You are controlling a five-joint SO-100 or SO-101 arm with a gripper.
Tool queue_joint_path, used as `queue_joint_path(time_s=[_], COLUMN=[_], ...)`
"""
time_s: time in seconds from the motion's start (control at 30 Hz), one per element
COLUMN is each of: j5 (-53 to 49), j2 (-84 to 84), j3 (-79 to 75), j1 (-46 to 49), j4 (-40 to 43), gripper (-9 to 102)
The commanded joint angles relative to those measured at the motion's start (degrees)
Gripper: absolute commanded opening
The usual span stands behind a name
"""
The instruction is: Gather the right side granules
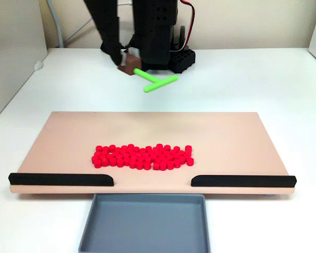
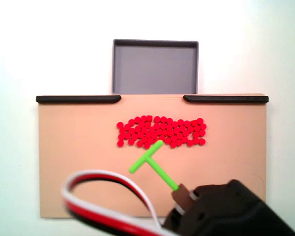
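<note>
The gripper (image 1: 127,62) is closed on the brown end block of a green T-shaped pusher (image 1: 155,80), which sticks out from it with the crossbar at the far end. In one fixed view the gripper hangs above the white desk (image 1: 284,89), beyond the far edge of the tan board (image 1: 68,137). The red beads (image 1: 143,156) lie in one dense, wide patch on the board, well ahead of the gripper and apart from the pusher. In the other fixed view the crossbar (image 2: 146,156) appears just short of the beads (image 2: 161,131), though its height above the board cannot be told. Past the beads, two black strips (image 1: 60,179) line the board's edge with a gap between them, and a grey tray (image 1: 145,221) sits beyond that gap.
</note>
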Motion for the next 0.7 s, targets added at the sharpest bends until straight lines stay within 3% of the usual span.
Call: queue_joint_path(time_s=[0.0, 0.4, 0.67], j5=[-13.54, -42.28, -45.44], j2=[0.97, -3.87, -9.32], j3=[-0.44, -1.32, -7.29], j1=[3.34, 12.22, 17.23], j4=[0.26, -0.53, -0.53], gripper=[0, 0, 0])
